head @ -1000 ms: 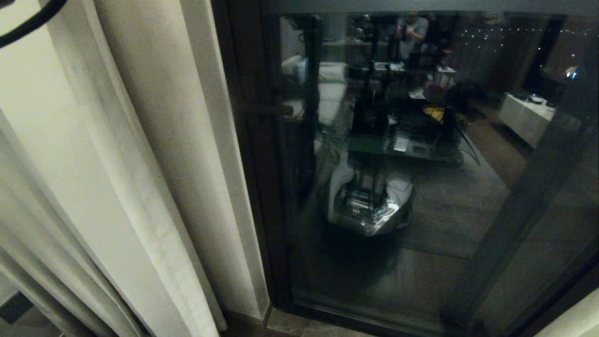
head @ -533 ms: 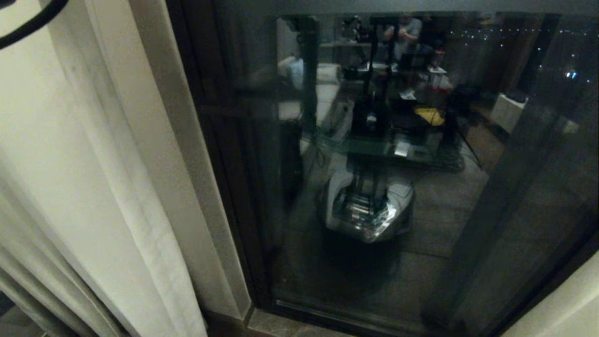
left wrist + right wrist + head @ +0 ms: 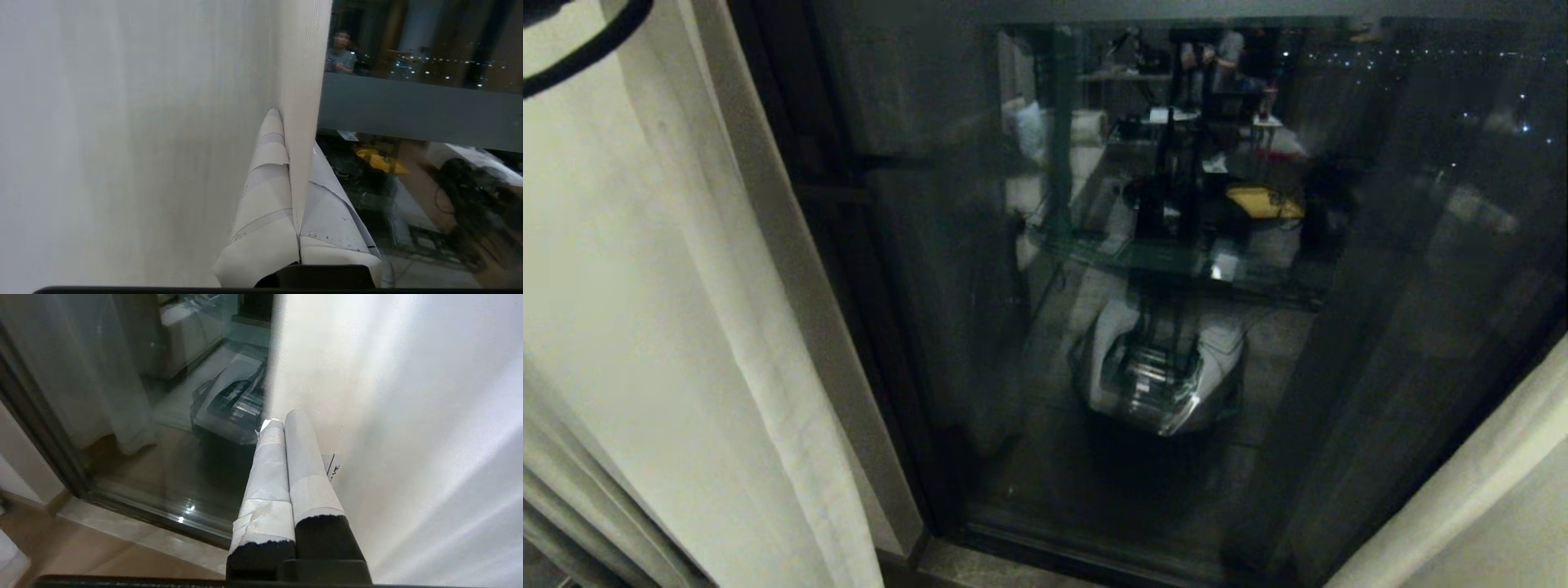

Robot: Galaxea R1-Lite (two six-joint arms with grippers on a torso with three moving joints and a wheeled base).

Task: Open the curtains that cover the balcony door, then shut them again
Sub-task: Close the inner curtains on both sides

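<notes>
The left pincer [image 3: 295, 179] reaches forward, clenched on the hemmed edge of the left curtain [image 3: 302, 81], beside the dark balcony door [image 3: 1176, 327]. The right pincer [image 3: 284, 424] is pressed together on the edge of the right curtain [image 3: 408, 416].

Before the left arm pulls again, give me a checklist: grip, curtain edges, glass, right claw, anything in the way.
1. Left claw shut on the left curtain's hemmed edge: ok.
2. Balcony door glass uncovered between the panels: ok.
3. Right curtain held by its edge in the right claw: ok.
4. Right claw shut on the right curtain's edge: ok.
5. Door handle clear of the fabric: cannot tell.
6. A person reflected in the glass, well behind the robot: ok.
</notes>
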